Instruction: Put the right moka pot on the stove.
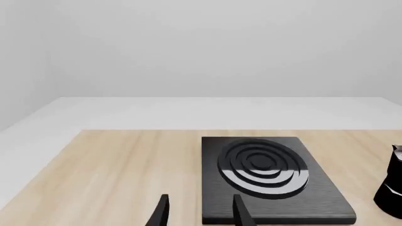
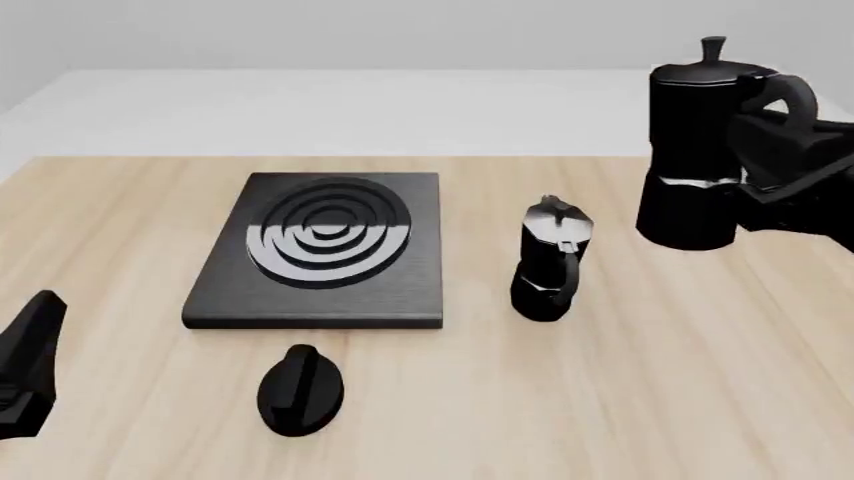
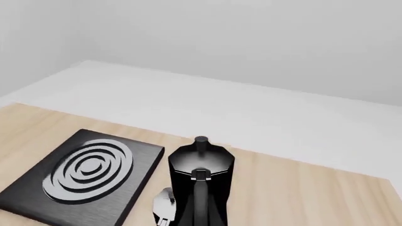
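Observation:
The right moka pot (image 2: 694, 140) is black and faceted, with a knobbed lid. It hangs upright above the table's right side, and my right gripper (image 2: 771, 150) is shut on its handle. In the right wrist view the pot (image 3: 201, 179) fills the lower middle, and the fingers show in front of it. The stove (image 2: 320, 250) lies flat at centre-left, well to the left of the held pot; it also shows in the left wrist view (image 1: 264, 174) and the right wrist view (image 3: 82, 174). My left gripper (image 2: 38, 325) is open and empty, low at the near left (image 1: 199, 212).
The other moka pot (image 2: 547, 262) stands on the table between the stove and the held pot; it also shows in the wrist views (image 1: 392, 186) (image 3: 164, 203). A small black oval knob (image 2: 300, 390) lies in front of the stove. The table's far edge (image 2: 400, 155) borders a white floor.

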You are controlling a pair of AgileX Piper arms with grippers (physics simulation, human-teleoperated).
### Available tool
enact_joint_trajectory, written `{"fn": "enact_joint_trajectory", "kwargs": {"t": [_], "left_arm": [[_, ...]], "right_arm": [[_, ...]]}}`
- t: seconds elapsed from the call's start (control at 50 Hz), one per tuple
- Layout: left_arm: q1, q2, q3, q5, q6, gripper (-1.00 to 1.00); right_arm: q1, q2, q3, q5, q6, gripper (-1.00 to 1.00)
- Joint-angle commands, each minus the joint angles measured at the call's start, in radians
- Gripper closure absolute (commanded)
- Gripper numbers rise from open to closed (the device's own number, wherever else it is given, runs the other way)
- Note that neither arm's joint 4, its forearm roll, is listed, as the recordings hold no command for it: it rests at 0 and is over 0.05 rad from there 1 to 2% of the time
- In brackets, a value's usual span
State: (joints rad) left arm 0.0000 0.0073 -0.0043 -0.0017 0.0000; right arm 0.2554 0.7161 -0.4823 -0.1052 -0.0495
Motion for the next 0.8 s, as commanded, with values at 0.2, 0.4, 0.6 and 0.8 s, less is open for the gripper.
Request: {"fn": "enact_joint_trajectory", "kwargs": {"t": [0.2, 0.4, 0.6, 0.8], "left_arm": [[0.000, 0.000, 0.000, 0.000, 0.000, -1.00], [0.000, 0.000, 0.000, 0.000, 0.000, -1.00], [0.000, 0.000, 0.000, 0.000, 0.000, -1.00], [0.000, 0.000, 0.000, 0.000, 0.000, -1.00]], "right_arm": [[0.105, 0.062, -0.139, -0.002, 0.012, 1.00], [0.174, 0.162, -0.153, -0.128, 0.053, 1.00], [0.229, 0.235, -0.148, -0.253, 0.059, 1.00], [0.265, 0.324, -0.157, -0.360, 0.067, 1.00]]}}
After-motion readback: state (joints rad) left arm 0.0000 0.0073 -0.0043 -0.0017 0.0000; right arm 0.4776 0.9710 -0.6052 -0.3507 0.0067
